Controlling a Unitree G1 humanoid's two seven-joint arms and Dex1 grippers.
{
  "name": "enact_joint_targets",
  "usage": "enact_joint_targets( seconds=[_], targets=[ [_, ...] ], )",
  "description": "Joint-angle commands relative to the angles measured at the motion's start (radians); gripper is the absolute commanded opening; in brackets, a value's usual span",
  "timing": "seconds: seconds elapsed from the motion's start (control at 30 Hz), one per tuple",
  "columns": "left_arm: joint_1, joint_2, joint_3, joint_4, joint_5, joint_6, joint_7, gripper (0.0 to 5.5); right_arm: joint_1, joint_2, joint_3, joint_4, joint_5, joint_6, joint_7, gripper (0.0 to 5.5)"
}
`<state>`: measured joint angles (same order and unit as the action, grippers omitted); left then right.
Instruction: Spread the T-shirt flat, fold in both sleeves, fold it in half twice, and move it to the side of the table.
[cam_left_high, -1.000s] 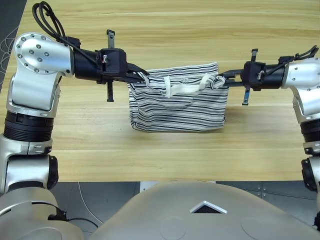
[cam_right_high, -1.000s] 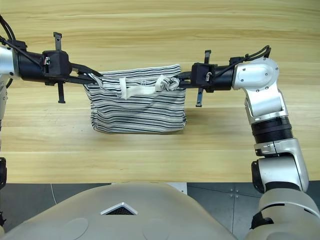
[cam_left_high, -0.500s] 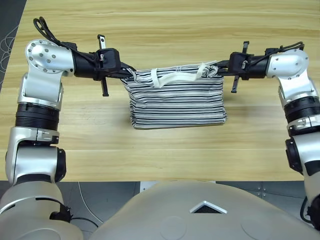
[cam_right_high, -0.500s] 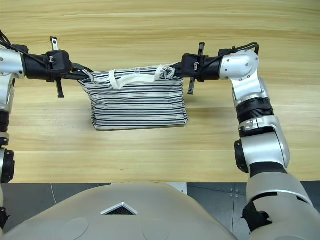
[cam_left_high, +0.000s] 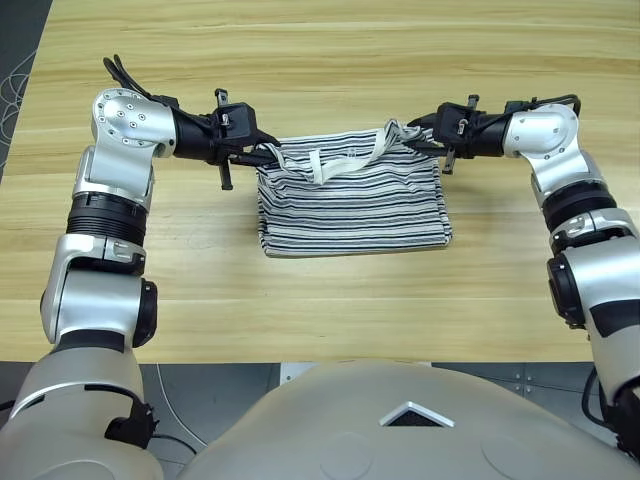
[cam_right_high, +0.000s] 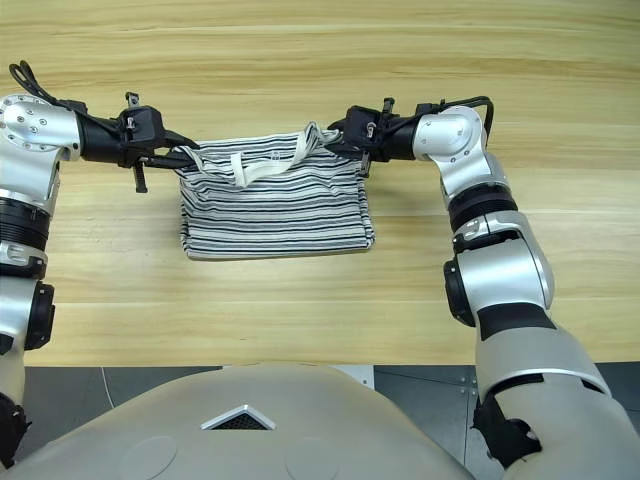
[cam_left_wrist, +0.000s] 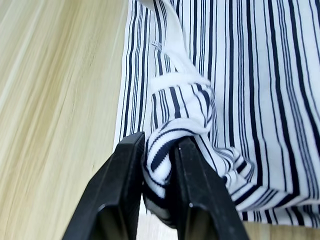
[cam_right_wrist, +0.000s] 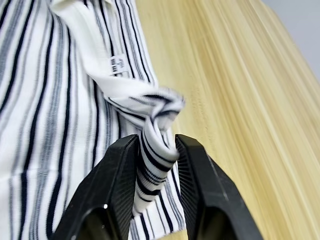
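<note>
We see a folded black-and-white striped fabric T-shirt (cam_left_high: 350, 205) lying on a pale wooden bench (cam_left_high: 300, 60). Our left pincer (cam_left_high: 268, 155) is clamped on its far left corner, and our right pincer (cam_left_high: 420, 140) is clamped on its far right corner, each pinching bunched cloth.

Two head views from above, two wrist views up close.
The stereo pair looks forward and down over both arms at the desk (cam_left_high: 330, 60), and both eyes share the striped T-shirt (cam_left_high: 350, 205) at centre. Each wrist camera sits just behind its own hand, the left hand (cam_left_wrist: 161, 145) and the right hand (cam_right_wrist: 156, 142), and faces out past it onto cloth and desk.
</note>
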<state>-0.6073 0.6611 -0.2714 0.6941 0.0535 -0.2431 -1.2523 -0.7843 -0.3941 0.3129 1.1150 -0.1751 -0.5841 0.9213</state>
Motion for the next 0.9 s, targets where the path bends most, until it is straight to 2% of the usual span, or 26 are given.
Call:
enact_joint_targets(
  seconds=[0.03,0.2,0.47,0.6,0.67,0.77,0.9],
  targets=[
    [-0.054,0.013,0.026,0.087,0.006,-0.015,0.007,0.90,-0.043,0.000,-0.014,0.068,-0.029,0.014,-0.055,1.30],
    [-0.133,-0.016,0.049,0.232,0.037,-0.034,0.121,0.90,-0.066,0.013,-0.014,0.134,-0.074,0.060,-0.165,1.30],
    [-0.299,-0.059,0.069,0.542,0.145,0.104,0.575,0.90,-0.061,0.037,-0.023,0.167,-0.120,0.081,-0.251,1.30],
    [-0.311,-0.069,0.093,0.561,0.147,0.092,0.624,0.90,-0.071,0.039,-0.068,0.143,-0.079,0.029,-0.240,1.30],
    [-0.297,-0.082,0.133,0.472,0.078,0.035,0.532,0.90,-0.072,0.042,-0.113,0.111,-0.031,-0.037,-0.227,1.30],
    [-0.191,-0.111,0.177,0.104,-0.084,0.038,0.357,0.90,-0.058,0.042,-0.159,0.056,0.024,-0.125,-0.221,1.30],
    [0.015,-0.106,0.091,-0.406,-0.123,0.189,0.300,0.90,-0.047,0.038,-0.147,0.014,0.028,-0.156,-0.187,1.30]
  ],
)
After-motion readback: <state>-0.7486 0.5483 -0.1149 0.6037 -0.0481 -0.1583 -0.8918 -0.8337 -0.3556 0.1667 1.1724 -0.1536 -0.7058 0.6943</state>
